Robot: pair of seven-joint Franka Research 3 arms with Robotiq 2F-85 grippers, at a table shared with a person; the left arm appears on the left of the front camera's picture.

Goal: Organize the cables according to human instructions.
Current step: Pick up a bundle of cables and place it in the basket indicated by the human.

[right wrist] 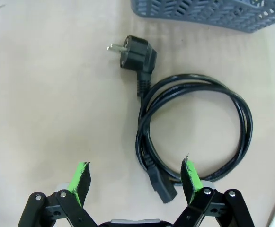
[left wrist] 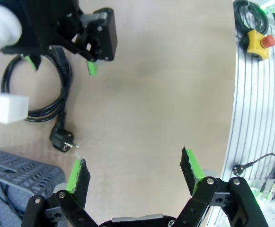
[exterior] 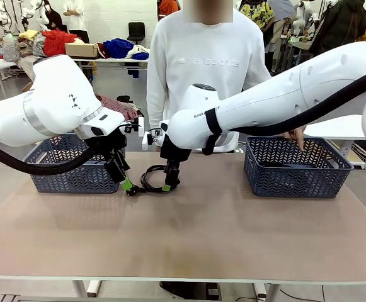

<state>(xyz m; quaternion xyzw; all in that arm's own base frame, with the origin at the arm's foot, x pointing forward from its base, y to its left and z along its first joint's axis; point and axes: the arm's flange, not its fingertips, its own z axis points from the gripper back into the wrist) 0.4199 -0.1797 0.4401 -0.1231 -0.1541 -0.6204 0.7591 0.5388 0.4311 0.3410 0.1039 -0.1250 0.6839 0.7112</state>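
Both our grippers, left (left wrist: 135,177) and right (right wrist: 135,177), open, holding nothing. Right might pinch cable (right wrist: 194,127) edge only; loop slips out.

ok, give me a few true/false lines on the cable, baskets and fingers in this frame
1. A coiled cable lies on the table. True.
2. The right gripper is shut on the cable. False: its fingers are open above the coil's edge.
3. The left gripper holds the plug. False: it is open, with the plug lying beside one finger.
4. The person's hand is at the right basket. True.
5. The left basket lies tipped on its side. False: it stands upright.
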